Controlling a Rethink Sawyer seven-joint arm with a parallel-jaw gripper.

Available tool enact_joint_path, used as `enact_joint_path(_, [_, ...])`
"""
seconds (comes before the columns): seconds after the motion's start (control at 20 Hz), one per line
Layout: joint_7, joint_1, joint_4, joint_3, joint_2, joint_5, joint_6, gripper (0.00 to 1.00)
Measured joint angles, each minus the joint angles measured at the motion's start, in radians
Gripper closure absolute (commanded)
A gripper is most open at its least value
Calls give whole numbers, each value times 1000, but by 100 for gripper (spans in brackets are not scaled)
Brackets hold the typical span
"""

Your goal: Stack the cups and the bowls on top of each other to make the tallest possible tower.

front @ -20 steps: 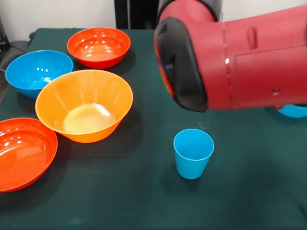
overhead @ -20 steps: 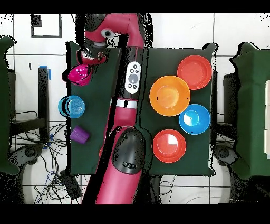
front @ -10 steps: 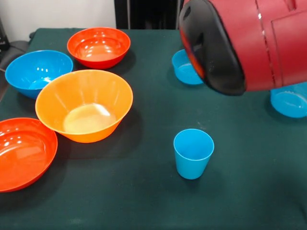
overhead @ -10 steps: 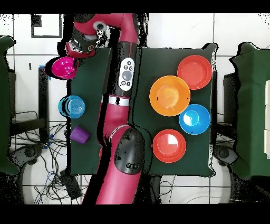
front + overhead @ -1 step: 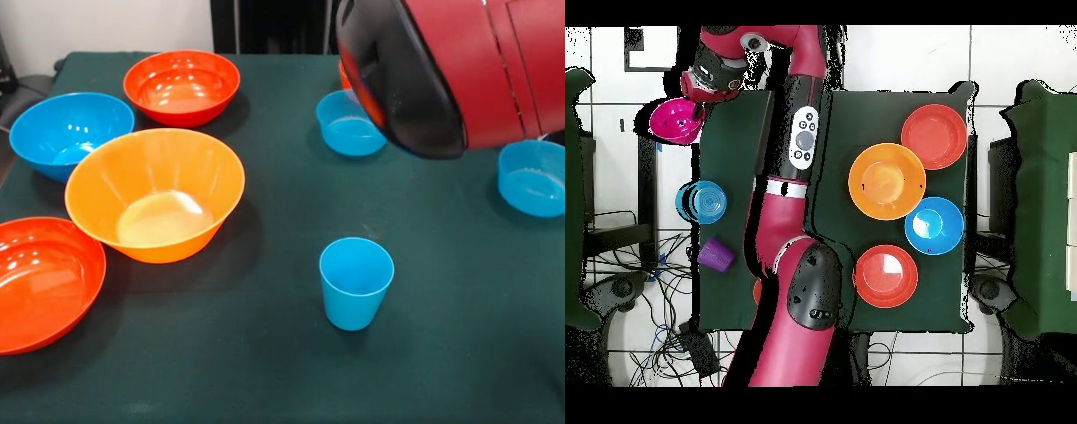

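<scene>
In the overhead view my gripper (image 5: 691, 101) is shut on the rim of the magenta-pink bowl (image 5: 674, 121), which hangs tilted just past the table's left edge near the top corner. The light blue cup (image 5: 356, 283) stands upright and alone in the front view; the overhead view does not show it. The purple cup (image 5: 715, 253) lies near the left edge. A small blue bowl (image 5: 702, 200) sits above it. The front view shows two small blue bowls (image 5: 351, 124) (image 5: 532, 179). My arm (image 5: 459, 71) fills the upper right there and hides the gripper.
Large bowls stand apart on one side: yellow-orange (image 5: 154, 194), blue (image 5: 71, 132), red-orange at the far side (image 5: 181, 86) and another red-orange (image 5: 40, 283) at the near edge. A sliver of a small orange bowl (image 5: 344, 75) shows behind the arm. The dark green table (image 5: 265, 353) bears everything but the pink bowl.
The gripper has carried the pink bowl up and to the left in the overhead view, past the table's edge. In the front view the arm swung right, uncovering both small blue bowls.
</scene>
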Motion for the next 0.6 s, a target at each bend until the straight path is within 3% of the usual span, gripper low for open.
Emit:
enact_joint_path(0.2, [-70,-5,0,40,-3,-63,-14,100])
enact_joint_path(0.25, [-132,-9,0,67,-6,-122,-34,100])
enact_joint_path(0.35, [-172,-11,-1,84,-8,-163,-50,100])
enact_joint_path(0.45, [-267,-14,-1,121,-16,-253,-85,100])
enact_joint_path(0.6, [-344,-16,-2,152,-24,-324,-114,100])
